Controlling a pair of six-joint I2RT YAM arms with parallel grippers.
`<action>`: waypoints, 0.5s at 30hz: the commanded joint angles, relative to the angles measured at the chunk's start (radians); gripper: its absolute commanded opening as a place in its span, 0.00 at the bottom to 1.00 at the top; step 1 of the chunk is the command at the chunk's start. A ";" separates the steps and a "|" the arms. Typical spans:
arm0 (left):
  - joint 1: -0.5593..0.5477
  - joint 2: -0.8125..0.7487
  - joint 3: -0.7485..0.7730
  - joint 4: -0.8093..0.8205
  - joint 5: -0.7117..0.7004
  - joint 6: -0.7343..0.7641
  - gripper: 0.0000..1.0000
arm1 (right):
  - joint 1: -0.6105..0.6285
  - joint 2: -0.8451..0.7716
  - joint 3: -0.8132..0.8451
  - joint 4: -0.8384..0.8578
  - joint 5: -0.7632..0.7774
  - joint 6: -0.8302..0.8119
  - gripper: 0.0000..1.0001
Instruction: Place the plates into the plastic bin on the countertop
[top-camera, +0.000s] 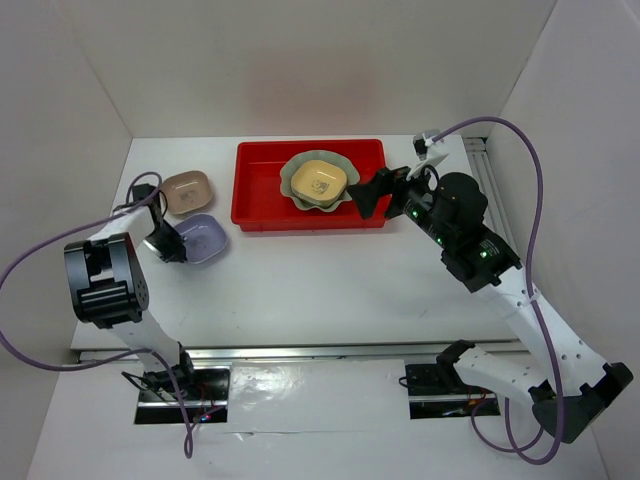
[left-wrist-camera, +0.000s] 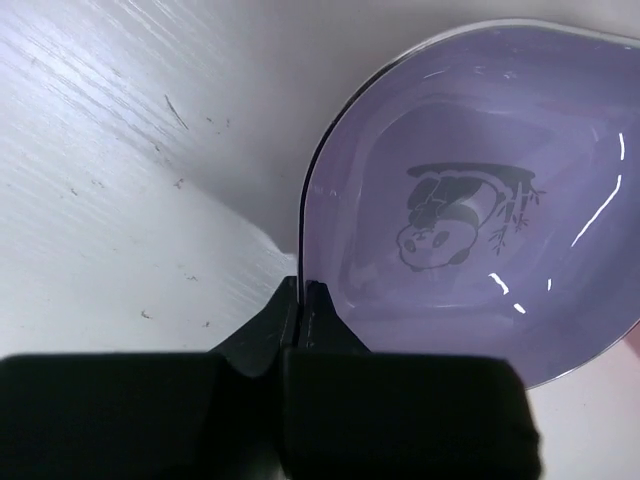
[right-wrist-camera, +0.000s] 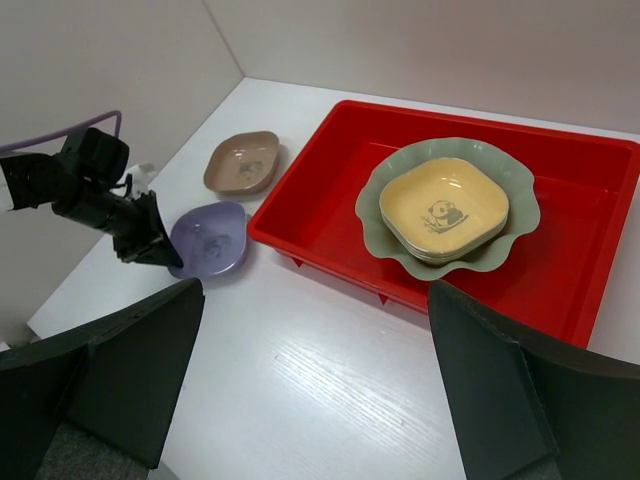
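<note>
Our left tool (left-wrist-camera: 303, 300) pinches the rim of the lavender dish (left-wrist-camera: 470, 200) on the worktop (left-wrist-camera: 120, 180), left of the red bin (top-camera: 262, 190); our right tool (top-camera: 372, 194) hangs spread. Next, we judge: lift, carry over the bin's wall.

The lavender dish (left-wrist-camera: 470, 210) and yellow dish (right-wrist-camera: 443, 205) bear dark panda prints; the bin (right-wrist-camera: 335, 185) is bright red.

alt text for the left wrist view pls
The left gripper is shut on the rim of a glossy lavender rounded-square dish with a dark panda print at its centre. The plain white countertop fills the rest of the view.
</note>
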 joint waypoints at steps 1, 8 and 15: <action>0.005 0.044 -0.006 -0.124 -0.179 -0.003 0.00 | -0.005 -0.016 0.016 0.056 -0.002 -0.013 1.00; 0.005 -0.235 0.068 -0.307 -0.333 -0.062 0.00 | -0.005 -0.007 0.016 0.074 -0.002 -0.003 1.00; -0.066 -0.426 0.352 -0.302 -0.143 0.053 0.00 | -0.005 0.016 0.036 0.074 -0.001 0.016 1.00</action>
